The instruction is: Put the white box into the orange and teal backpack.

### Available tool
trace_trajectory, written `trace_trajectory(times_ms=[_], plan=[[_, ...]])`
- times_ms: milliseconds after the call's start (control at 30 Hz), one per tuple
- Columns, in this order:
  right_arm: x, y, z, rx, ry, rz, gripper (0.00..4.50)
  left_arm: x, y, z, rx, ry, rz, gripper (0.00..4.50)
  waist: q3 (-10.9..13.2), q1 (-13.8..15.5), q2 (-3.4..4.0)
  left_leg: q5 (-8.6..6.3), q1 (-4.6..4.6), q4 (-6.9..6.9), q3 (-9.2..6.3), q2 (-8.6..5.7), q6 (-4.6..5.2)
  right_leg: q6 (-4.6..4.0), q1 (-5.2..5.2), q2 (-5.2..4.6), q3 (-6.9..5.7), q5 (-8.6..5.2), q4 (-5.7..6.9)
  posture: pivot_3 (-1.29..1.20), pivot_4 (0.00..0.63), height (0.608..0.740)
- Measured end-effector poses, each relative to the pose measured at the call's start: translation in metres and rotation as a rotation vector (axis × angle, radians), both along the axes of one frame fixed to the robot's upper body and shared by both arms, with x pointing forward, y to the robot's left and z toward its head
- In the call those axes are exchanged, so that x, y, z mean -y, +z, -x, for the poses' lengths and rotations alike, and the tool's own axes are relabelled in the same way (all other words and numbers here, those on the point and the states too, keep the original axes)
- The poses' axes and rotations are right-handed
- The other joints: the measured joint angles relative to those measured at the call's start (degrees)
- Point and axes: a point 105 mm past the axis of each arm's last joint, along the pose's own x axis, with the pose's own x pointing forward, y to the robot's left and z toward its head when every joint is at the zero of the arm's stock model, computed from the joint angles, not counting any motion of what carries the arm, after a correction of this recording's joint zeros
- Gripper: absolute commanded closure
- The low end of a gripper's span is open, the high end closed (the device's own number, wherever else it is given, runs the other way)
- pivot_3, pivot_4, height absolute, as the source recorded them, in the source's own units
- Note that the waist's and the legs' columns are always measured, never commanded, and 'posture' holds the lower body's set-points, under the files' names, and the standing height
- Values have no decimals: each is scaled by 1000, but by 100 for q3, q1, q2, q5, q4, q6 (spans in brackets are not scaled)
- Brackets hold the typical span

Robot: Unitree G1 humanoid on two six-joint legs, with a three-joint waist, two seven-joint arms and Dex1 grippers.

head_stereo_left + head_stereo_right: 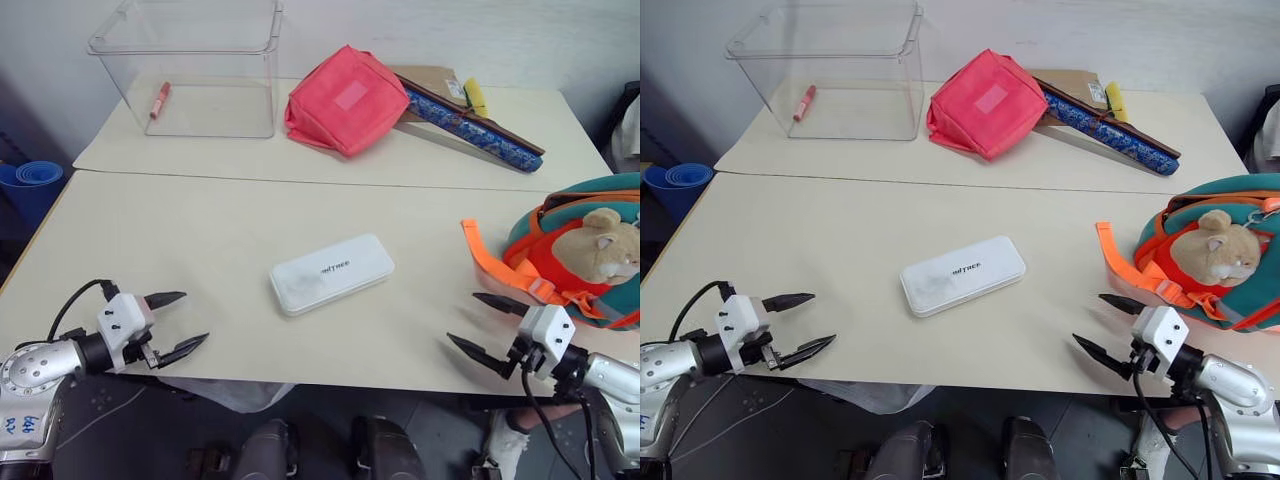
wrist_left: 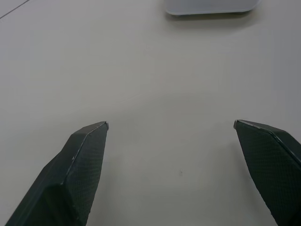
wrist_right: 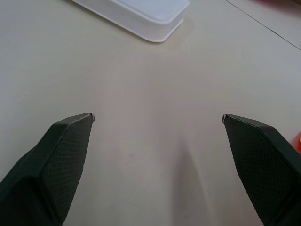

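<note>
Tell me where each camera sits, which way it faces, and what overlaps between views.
Left eye: on the head, looking forward and down at the table; white box mid-table, backpack on the right, both open tools, left tool, right tool.
Right eye: beside it, same scene.
Left wrist: looks along its open fingers at the tabletop, box edge beyond.
Right wrist: looks along its open fingers, box corner beyond.
Shared: all four show the white box.

Beyond the right gripper (image 1: 478,325), the orange and teal backpack (image 1: 560,210) runs off the edge; white box (image 1: 331,273) lettering unreadable
</note>
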Motion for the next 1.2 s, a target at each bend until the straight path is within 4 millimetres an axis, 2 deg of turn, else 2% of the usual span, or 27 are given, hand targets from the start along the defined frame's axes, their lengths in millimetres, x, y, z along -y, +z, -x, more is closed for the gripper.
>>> trace_trajectory(times_ms=[200,267,300,433,633,700,767,900,1000,1200], plan=[[-1,5,-6,9,-2,-6,44,5,3,0,-27,-3,33,0,0,-7,1,2,1,1,0,0,0,0,0,0,1,0,2,0,150,740],[-4,10,-12,32,6,-3,396,8,6,-1,-61,1,86,0,0,-9,1,3,1,2,0,0,-1,0,0,1,0,0,5,0,150,740],[-4,13,-17,43,-1,-3,565,10,9,-3,-67,1,106,187,0,-8,0,4,1,4,0,0,-1,0,0,1,0,0,7,0,150,740],[-8,31,-51,90,-50,4,1875,22,26,-19,-50,16,133,1198,1,-14,2,6,1,13,0,-1,-1,0,1,1,0,0,15,0,150,740],[-33,35,-107,76,-65,70,4007,61,15,-32,-165,27,164,3137,2,-56,3,23,-2,14,1,-2,25,0,-2,11,-3,0,27,0,150,740],[-42,30,-117,63,-49,82,4500,74,14,-32,-190,-2,184,3780,2,-69,3,28,-5,15,1,-2,27,0,0,14,-6,0,42,0,150,740],[-56,26,-125,55,-18,85,4500,82,15,-33,-201,-20,182,4428,2,-81,3,31,-10,20,2,-2,31,0,0,16,-8,0,40,0,150,740],[-80,19,-131,23,44,56,4500,96,16,-40,-200,-38,198,4485,2,-119,3,33,-13,35,0,-3,35,2,7,16,-8,0,42,0,150,740],[-95,12,-128,-14,107,53,4500,105,16,-44,-205,-60,196,4485,2,-135,3,34,-12,40,-1,-3,36,3,9,16,-8,1,46,0,150,740],[-86,11,-108,-60,137,42,4500,107,6,-51,-235,-50,177,4485,2,-128,3,34,-14,39,-7,-3,34,3,9,15,-11,1,46,0,150,740]])
